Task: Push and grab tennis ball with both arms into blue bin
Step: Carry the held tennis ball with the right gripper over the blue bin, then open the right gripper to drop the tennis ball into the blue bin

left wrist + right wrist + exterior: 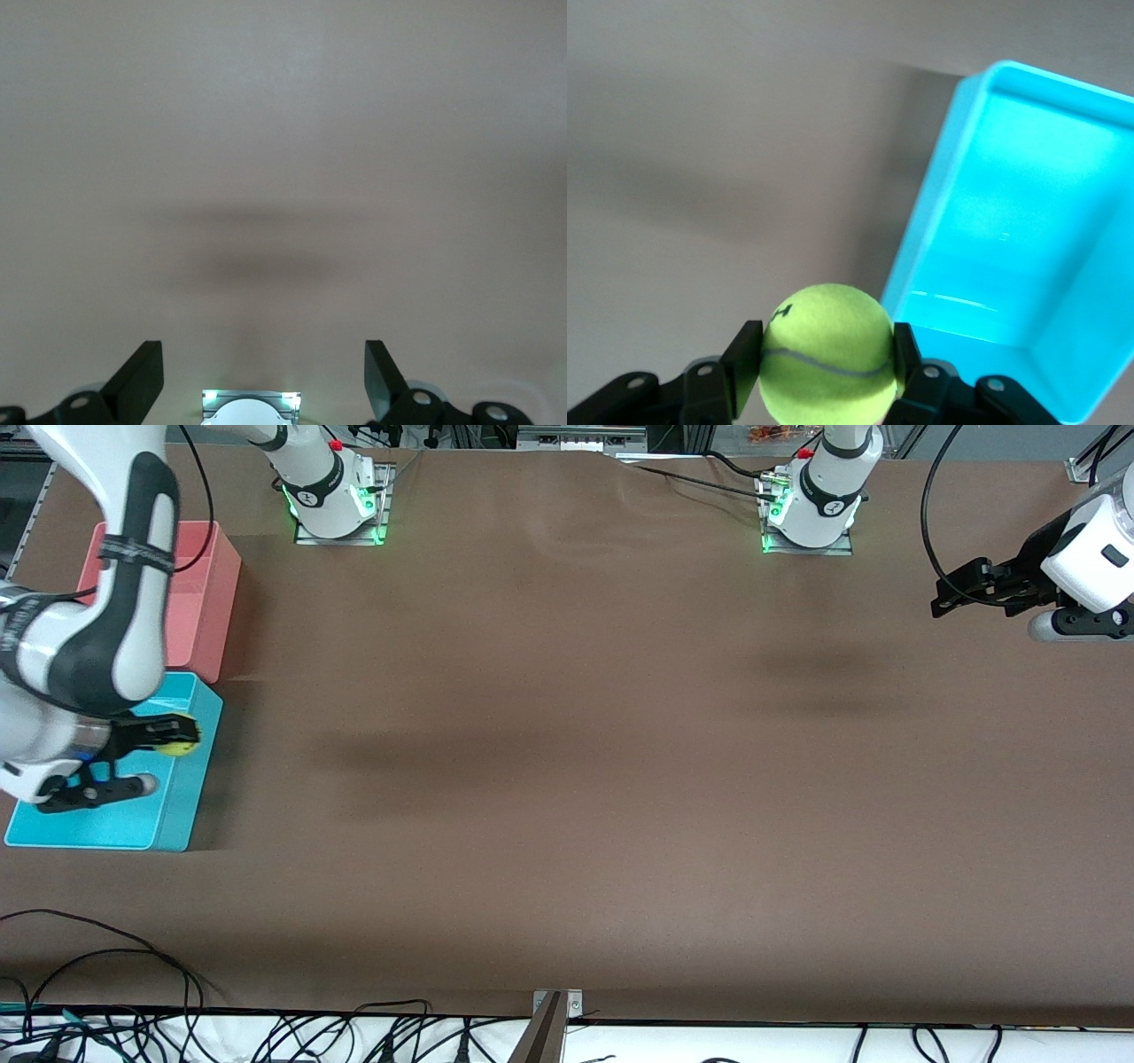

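I'm holding the ball in my right hand, fingers pinching it from both sides, seam running across between them. In the wrist view the ball is sitting squarely in the grip, nothing slipping that I can see. The hand is hanging just outside the bin, up near its wall on the side toward the middle of the table, so the ball is in the air above the table beside the blue tub and not yet in it. That's the relation I'm watching: the open interior lies just past the ball, toward the right arm's end of the table, with the bin's long axis running toward the front camera. I reckon a small nudge inward before letting go is needed, since a drop this side of the rim would land outside. The pink tub is sitting just beside the bin, farther from the camera. My left hand is waiting, fingers spread wide, empty, over bare table at the left arm's end, well apart.
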Motion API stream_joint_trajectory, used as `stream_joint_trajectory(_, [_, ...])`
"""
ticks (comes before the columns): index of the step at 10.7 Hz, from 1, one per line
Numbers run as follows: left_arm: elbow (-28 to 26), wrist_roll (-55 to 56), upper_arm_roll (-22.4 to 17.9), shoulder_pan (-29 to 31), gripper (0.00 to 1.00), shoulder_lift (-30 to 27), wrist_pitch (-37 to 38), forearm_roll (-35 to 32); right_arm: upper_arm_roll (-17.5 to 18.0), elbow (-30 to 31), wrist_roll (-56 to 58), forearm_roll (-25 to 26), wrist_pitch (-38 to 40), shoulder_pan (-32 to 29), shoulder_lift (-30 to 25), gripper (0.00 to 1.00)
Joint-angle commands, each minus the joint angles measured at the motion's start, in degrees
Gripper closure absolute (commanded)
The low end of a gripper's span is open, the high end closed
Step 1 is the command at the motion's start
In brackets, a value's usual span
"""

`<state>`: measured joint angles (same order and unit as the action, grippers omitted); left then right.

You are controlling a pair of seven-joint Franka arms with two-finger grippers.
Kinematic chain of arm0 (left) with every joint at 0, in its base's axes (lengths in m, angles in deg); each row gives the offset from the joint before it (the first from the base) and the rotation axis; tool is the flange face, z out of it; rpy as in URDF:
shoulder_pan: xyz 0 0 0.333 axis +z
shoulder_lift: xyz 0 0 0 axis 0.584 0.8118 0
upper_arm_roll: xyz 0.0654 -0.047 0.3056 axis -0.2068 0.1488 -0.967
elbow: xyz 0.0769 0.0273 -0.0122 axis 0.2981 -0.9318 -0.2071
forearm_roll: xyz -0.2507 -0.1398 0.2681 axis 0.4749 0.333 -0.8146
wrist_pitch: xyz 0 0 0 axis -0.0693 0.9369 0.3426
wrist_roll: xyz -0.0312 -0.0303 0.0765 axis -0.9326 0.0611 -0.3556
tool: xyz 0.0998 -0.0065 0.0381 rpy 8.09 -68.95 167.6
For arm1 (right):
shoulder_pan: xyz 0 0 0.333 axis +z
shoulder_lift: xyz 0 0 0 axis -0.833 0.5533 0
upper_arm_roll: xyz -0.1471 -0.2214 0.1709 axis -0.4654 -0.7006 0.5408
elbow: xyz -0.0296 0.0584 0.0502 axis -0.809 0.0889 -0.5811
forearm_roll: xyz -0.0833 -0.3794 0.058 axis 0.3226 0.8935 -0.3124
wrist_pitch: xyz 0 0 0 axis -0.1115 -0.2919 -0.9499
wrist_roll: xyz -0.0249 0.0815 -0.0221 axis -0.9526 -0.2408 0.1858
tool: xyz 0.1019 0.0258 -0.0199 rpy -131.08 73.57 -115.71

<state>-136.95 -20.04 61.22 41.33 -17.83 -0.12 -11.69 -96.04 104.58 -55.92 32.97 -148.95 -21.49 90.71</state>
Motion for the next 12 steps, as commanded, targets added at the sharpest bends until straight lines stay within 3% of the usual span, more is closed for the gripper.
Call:
stream_joint_trajectory(1, [2.14, 0.45, 0.02, -0.15, 0.00, 1.83, 1.10, -0.42, 0.22, -0.16, 9.85, -1.48, -0.83, -7.47, 1.96, 1.00])
stream_joint_trajectory(6, [2.32, 0.19, 0.11, -0.24, 0.00, 2.01, -0.39, -4.03, 0.84, -0.16, 21.28, -8.86, -9.44, -15.48, 9.52, 1.00])
stream_joint_trajectory(7, [2.41, 0.19, 0.28, -0.68, 0.00, 2.01, -1.53, -5.69, 1.62, -0.16, 22.16, -9.39, -10.93, -16.62, 10.31, 1.00])
stream_joint_trajectory(9, [2.41, 0.19, 0.37, -0.68, 0.00, 1.93, -1.63, -6.06, 6.44, -0.16, 23.31, -9.66, -12.52, -21.00, 10.58, 0.96])
stream_joint_trajectory(10, [2.41, 0.62, 0.37, -0.59, 0.00, 1.93, -1.63, -5.71, 8.38, -0.16, 23.31, -9.66, -13.05, -22.50, 10.59, 0.59])
stream_joint_trajectory(11, [2.49, 0.89, 0.29, -0.59, 0.00, 1.93, -1.54, -5.62, 8.48, -0.16, 22.96, -9.58, -12.88, -22.60, 10.59, 0.01])
stream_joint_trajectory(12, [2.67, 0.89, 0.28, -0.59, 0.00, 2.01, -1.37, -5.62, 8.57, -0.16, 23.05, -9.23, -12.88, -22.61, 10.59, 0.00])
